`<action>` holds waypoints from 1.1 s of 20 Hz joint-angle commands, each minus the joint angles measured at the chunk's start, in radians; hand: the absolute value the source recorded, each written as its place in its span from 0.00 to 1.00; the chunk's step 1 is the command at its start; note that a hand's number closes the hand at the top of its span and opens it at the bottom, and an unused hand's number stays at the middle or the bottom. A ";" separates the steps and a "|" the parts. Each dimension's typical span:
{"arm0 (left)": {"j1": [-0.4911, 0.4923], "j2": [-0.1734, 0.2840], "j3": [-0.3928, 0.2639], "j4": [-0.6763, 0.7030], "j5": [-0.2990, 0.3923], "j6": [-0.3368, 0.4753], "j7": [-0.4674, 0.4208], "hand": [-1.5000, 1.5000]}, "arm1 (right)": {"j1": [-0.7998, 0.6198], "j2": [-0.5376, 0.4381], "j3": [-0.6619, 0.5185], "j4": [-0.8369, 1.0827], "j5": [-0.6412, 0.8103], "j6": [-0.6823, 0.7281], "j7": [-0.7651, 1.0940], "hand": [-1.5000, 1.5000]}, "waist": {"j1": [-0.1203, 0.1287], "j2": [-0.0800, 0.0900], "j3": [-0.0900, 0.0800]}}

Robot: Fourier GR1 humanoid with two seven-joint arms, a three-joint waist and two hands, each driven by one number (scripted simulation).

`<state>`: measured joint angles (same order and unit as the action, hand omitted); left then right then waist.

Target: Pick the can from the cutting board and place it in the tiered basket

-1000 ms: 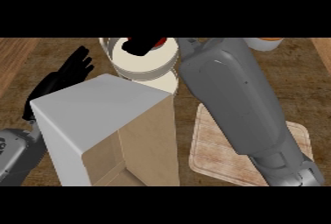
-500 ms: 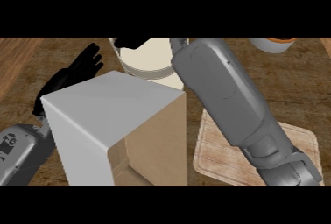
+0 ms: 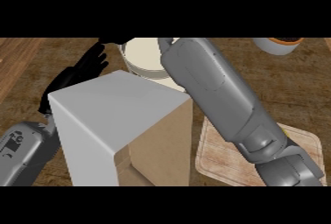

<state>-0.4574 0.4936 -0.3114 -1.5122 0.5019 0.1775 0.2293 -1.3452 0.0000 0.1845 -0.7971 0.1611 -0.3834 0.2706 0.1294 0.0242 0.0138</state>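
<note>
The cream tiered basket [image 3: 143,59] stands at the back centre, partly hidden behind a tall box and my right forearm [image 3: 213,96]. That forearm stretches from the lower right up over the basket's rim. Of my right hand only a dark sliver [image 3: 111,40] shows at the picture's top edge, above the basket. The can is not visible anywhere. The wooden cutting board [image 3: 216,159] lies at the lower right, under my right arm, with nothing showing on its bare part. My left hand [image 3: 81,74] stands open at the upper left, fingers up, beside the box.
A tall box [image 3: 123,127] with a white top and cardboard sides fills the foreground centre and hides much of the counter. A white cup [image 3: 278,44] with an orange-brown inside sits at the back right. Wooden counter [image 3: 284,92] shows at the right.
My right arm has stretched further back over the basket; the hand and the red can it held have gone out at the top edge. The left hand has shifted slightly right.
</note>
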 commanded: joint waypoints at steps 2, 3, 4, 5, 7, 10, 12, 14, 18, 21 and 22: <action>0.088 -0.100 -0.081 0.068 -0.023 0.002 -0.036 0.50 | -0.068 0.000 0.013 0.089 -0.024 -0.148 -0.054 0.00 | -0.032 0.006 -0.018; 0.105 -0.092 -0.079 0.041 -0.031 0.019 -0.020 0.50 | -0.049 0.000 0.013 0.098 -0.030 -0.212 -0.057 0.00 | -0.027 0.000 -0.017; 0.129 -0.101 -0.086 0.051 -0.037 0.005 -0.048 0.50 | -0.080 0.000 -0.022 0.108 -0.052 -0.221 -0.033 0.00 | -0.030 0.001 -0.018; 0.117 -0.110 -0.081 0.056 -0.035 0.016 -0.030 0.50 | -0.053 0.000 -0.048 0.111 -0.073 -0.263 -0.056 0.00 | -0.035 0.006 -0.017; 0.102 -0.095 -0.059 0.057 -0.045 0.031 -0.001 0.50 | -0.063 0.000 -0.090 0.134 -0.098 -0.282 -0.043 0.00 | -0.063 -0.003 -0.016; 0.192 -0.106 -0.062 0.030 -0.063 0.028 -0.052 0.50 | -0.049 -0.051 -0.127 0.155 -0.089 -0.234 -0.016 0.00 | -0.094 -0.014 -0.015; 0.154 -0.093 -0.020 0.056 -0.043 0.020 -0.013 0.50 | -0.020 -0.081 -0.117 0.137 -0.090 -0.179 -0.021 0.00 | -0.122 -0.018 -0.014; 0.203 -0.104 -0.024 0.043 -0.055 0.016 -0.042 0.50 | 0.012 -0.127 -0.131 0.120 -0.115 -0.105 -0.031 0.00 | -0.126 -0.020 -0.014; 0.240 -0.083 0.017 0.042 -0.056 0.006 -0.055 0.50 | 0.143 -0.245 -0.131 0.013 -0.176 0.125 -0.088 0.00 | -0.165 -0.028 -0.013; 0.269 -0.075 0.034 0.006 -0.038 -0.007 -0.035 0.50 | 0.205 -0.353 -0.130 -0.023 -0.201 0.277 -0.089 0.00 | -0.172 -0.033 -0.013; 0.244 -0.092 0.022 0.016 -0.068 0.019 -0.036 0.50 | 0.199 -0.390 -0.149 -0.043 -0.225 0.327 -0.095 0.00 | -0.175 -0.030 -0.013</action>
<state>-0.3063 0.5004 -0.1980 -1.5402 0.4562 0.1798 0.2244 -1.2038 -0.2799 0.0537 -0.7874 -0.0175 -0.2207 0.1940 -0.0227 -0.0170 0.0232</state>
